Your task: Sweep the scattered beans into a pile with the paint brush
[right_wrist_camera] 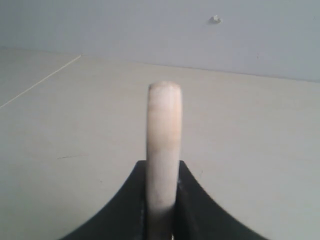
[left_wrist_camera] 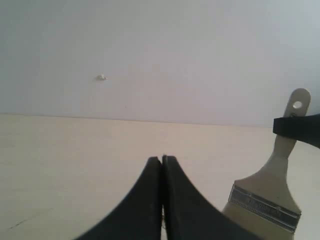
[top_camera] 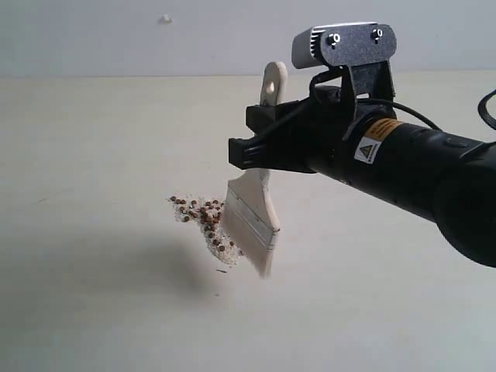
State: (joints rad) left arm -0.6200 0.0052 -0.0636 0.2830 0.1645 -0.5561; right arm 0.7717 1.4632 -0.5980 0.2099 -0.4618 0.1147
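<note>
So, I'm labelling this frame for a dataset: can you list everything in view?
beans: dozens, reddish-brown, loose patch on the table
crumbs: many, whitish, among the beans
paint brush: one, cream handle, silver band, bristles down beside the beans
table: one, cream, underneath
wall: one, pale grey, behind
spot: one, white, on the wall
camera: one, grey, on the right wrist
right gripper: one, black, shut on the paint brush
left gripper: one, black, shut, empty
</note>
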